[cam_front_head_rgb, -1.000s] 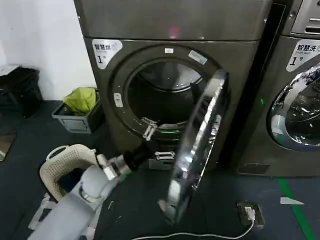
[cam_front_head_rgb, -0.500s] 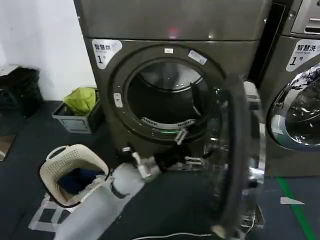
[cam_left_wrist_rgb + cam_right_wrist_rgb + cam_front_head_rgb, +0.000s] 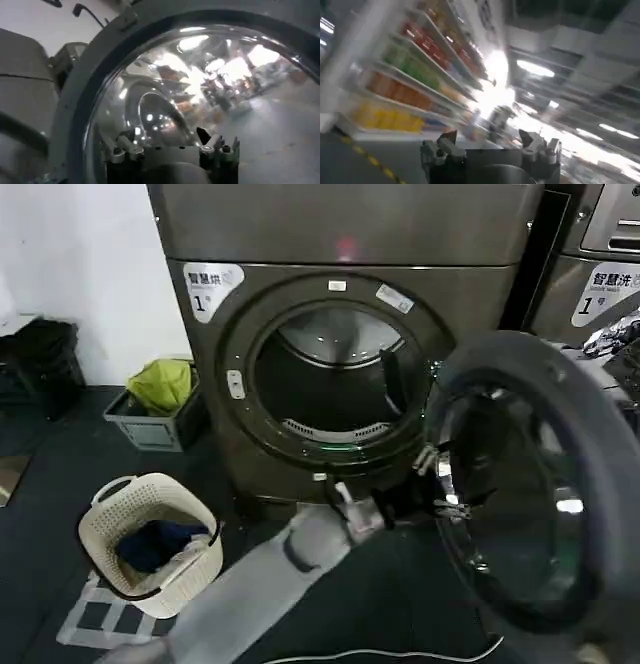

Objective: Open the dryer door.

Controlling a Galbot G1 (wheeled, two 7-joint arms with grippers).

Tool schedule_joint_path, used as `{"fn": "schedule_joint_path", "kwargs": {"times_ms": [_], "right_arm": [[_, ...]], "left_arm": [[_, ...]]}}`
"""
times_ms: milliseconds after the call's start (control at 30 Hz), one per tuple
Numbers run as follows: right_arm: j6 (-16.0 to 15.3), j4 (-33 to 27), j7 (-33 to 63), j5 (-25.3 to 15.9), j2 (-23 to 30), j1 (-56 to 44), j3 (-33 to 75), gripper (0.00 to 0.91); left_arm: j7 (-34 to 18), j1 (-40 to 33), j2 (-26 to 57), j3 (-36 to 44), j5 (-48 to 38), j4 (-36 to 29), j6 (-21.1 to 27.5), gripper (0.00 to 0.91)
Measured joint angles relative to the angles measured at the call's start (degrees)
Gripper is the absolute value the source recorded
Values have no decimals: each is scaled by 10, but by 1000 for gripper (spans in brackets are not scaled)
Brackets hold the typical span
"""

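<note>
Dryer door (image 3: 530, 484) swung wide, inner face outward; left gripper (image 3: 425, 469) at its rim.

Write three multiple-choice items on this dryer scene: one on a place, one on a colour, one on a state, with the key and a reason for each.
1. Where does the left gripper sit?
A. inside the drum
B. at the near edge of the dryer door
C. over the laundry basket

2. What colour is the indicator light on the dryer?
A. red
B. blue
C. white

3. How does the dryer door stand?
A. shut flat against the drum opening
C. lying on the floor
B. swung wide open, inner face toward the camera

Key: 1 B, the head view has the left arm reaching to the door's near edge. 2 A, a red glow sits on the panel above the drum opening. 3 B, the round opening is bare and the door hangs out to its right.
</note>
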Motion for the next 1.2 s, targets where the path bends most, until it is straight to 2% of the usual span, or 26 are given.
{"fn": "schedule_joint_path", "kwargs": {"times_ms": [167, 267, 433, 733, 867, 1033, 1200], "right_arm": [[-30, -2, 33, -17, 0, 4, 22, 907], [-55, -1, 65, -42, 0, 12, 36, 907], [-79, 1, 95, -75, 0, 12, 60, 907], [-81, -2, 109, -75, 0, 9, 85, 907], [-87, -3, 108, -76, 0, 16, 80, 907], [-88, -5, 103, -58, 0, 15, 69, 907], [-85, 1, 91, -28, 0, 13, 60, 907]], "left_arm": [[-9, -20, -37, 19, 17, 40, 8, 907], [-11, -31, -59, 27, 30, 64, 9, 907], [-16, -42, -95, 38, 39, 97, 30, 907], [-29, -48, -125, 47, 37, 128, 54, 907], [-28, -48, -125, 50, -5, 109, 105, 907], [-43, -35, -125, 49, -46, 38, 160, 907], [-71, -18, -40, 40, -91, -69, 226, 907]]}}
